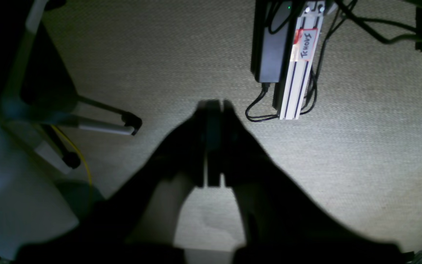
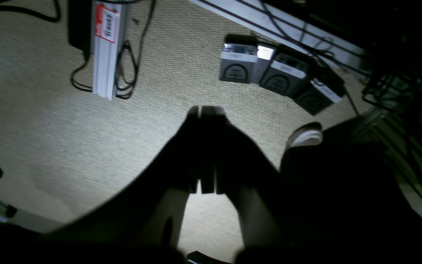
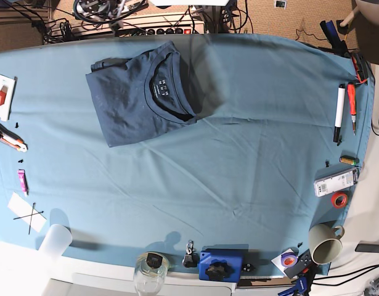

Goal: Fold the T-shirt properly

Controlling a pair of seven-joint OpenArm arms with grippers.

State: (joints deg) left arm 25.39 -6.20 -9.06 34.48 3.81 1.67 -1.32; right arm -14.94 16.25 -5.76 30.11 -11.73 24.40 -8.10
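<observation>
On the teal table cloth [image 3: 238, 154], toward its far left part in the base view, the T-shirt [image 3: 140, 92] lay folded, collar label up. Over beige carpet [image 2: 50, 139], the right gripper [image 2: 206, 110] pointed downward, jaws pressed together, empty. Likewise the left gripper [image 1: 214, 103] was closed on nothing.

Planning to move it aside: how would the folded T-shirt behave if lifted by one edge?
The T-shirt would probably droop and unfold, being soft cloth in loose layers. It looks light. Pushed, it may bunch along with the wrinkled table cloth.
</observation>
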